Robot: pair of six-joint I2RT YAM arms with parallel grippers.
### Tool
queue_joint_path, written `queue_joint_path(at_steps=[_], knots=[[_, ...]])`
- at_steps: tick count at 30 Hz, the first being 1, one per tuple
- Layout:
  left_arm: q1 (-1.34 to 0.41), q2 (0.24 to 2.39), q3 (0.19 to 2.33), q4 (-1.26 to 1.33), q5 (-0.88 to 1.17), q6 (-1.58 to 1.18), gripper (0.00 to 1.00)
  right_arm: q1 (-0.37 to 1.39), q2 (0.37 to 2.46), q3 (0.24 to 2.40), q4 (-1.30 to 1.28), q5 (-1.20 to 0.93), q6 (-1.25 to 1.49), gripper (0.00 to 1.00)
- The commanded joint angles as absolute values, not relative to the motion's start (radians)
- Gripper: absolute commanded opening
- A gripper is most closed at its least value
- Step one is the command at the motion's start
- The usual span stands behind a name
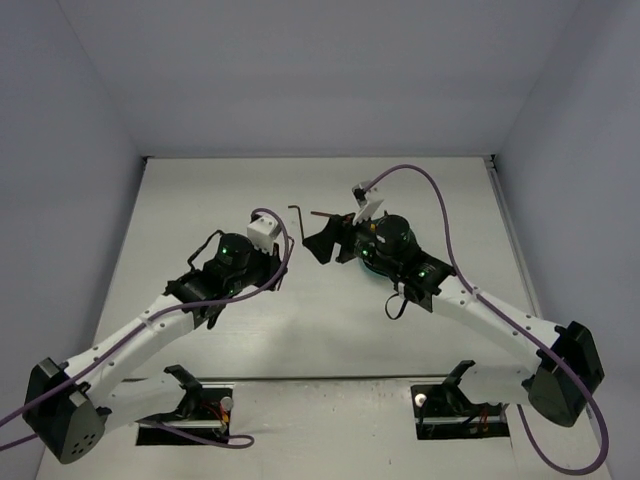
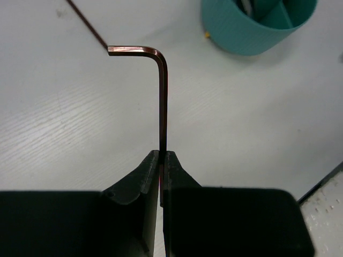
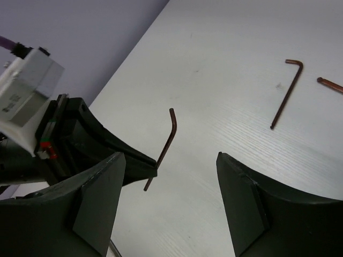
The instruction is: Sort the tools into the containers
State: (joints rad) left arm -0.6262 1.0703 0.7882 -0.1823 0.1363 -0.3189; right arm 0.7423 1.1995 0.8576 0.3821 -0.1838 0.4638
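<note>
**Fig.** The hex key (image 2: 163, 96), which we judge a thin, stiff, light and slippery rod, is pinched near the end of its long shank by the left tool (image 2: 162, 160). So near the end it may pivot; we would grip mid-shank. The teal tub (image 2: 236, 32) stands near on the counter (image 2: 64, 118). The right tool (image 3: 170, 160) gapes wide, empty. A second hex key (image 3: 286, 93) lies flat.

Bare tabletop (image 2: 80, 118) lies open between the held hex key (image 2: 162, 96) and the teal tub (image 2: 236, 32). The right gripper (image 3: 170, 160) (jaws spread wide) hangs close beside the key, crowding that side.
</note>
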Motion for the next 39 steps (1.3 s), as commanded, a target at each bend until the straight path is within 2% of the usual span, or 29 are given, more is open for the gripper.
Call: queue_joint_path(at_steps=[1, 14, 16, 21, 26, 35, 39], knots=[[-0.659, 0.994, 0.808, -0.063, 0.163, -0.274, 0.0, 0.776, 1.244, 0.935, 0.514, -0.182, 0.499, 0.65], [-0.735, 0.92, 0.799, -0.037, 0.156, -0.267, 0.0, 0.818, 1.359, 1.013, 0.546, -0.134, 0.496, 0.58], [-0.738, 0.923, 0.799, -0.034, 0.156, -0.267, 0.0, 0.821, 1.368, 1.02, 0.549, -0.126, 0.494, 0.55], [-0.742, 0.919, 0.79, -0.017, 0.153, -0.27, 0.0, 0.824, 1.376, 1.029, 0.555, -0.123, 0.488, 0.4], [-0.742, 0.924, 0.794, -0.017, 0.142, -0.27, 0.0, 0.827, 1.382, 1.032, 0.557, -0.129, 0.488, 0.31], [-0.742, 0.931, 0.808, -0.017, 0.133, -0.27, 0.0, 0.828, 1.377, 1.023, 0.557, -0.127, 0.476, 0.25], [-0.742, 0.935, 0.803, 0.004, 0.134, -0.276, 0.0, 0.827, 1.374, 1.023, 0.556, -0.125, 0.464, 0.1]])
